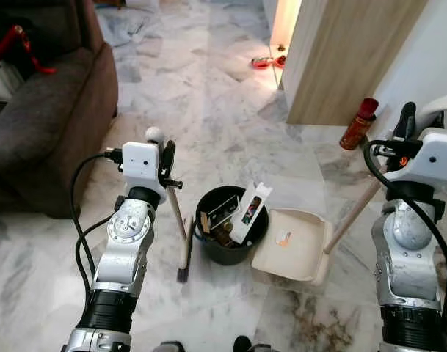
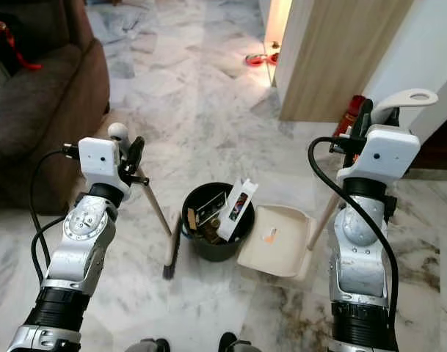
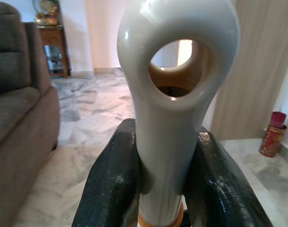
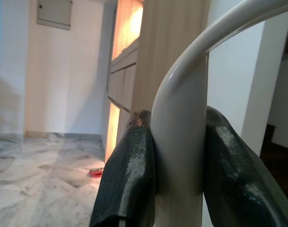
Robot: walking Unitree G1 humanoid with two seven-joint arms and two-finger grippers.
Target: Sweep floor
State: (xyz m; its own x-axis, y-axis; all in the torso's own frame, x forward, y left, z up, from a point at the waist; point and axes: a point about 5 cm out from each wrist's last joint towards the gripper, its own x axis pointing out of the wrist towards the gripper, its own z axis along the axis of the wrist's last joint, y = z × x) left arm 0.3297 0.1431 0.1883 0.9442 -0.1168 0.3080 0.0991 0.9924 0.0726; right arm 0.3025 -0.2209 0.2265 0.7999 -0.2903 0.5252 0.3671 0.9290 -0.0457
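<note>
My left gripper [image 1: 166, 165] is shut on the grey top of a broom handle [image 3: 172, 94]. The broom [image 1: 179, 216] slants down to its dark brush head [image 1: 183, 258] on the marble floor, just left of a black bin [image 1: 224, 242]. The bin holds cartons and scraps. My right gripper [image 2: 362, 119] is shut on the pale looped grip [image 4: 181, 123] of a long-handled dustpan. Its wooden stick [image 1: 353, 215] runs down to the cream pan [image 1: 293, 249], which rests on the floor against the bin's right side.
A brown sofa [image 1: 47, 110] stands at the left. A wooden cabinet [image 1: 348, 59] and a red can [image 1: 359, 125] are at the right, with red bowls [image 1: 263, 62] beyond. Open marble floor [image 1: 201, 95] stretches ahead.
</note>
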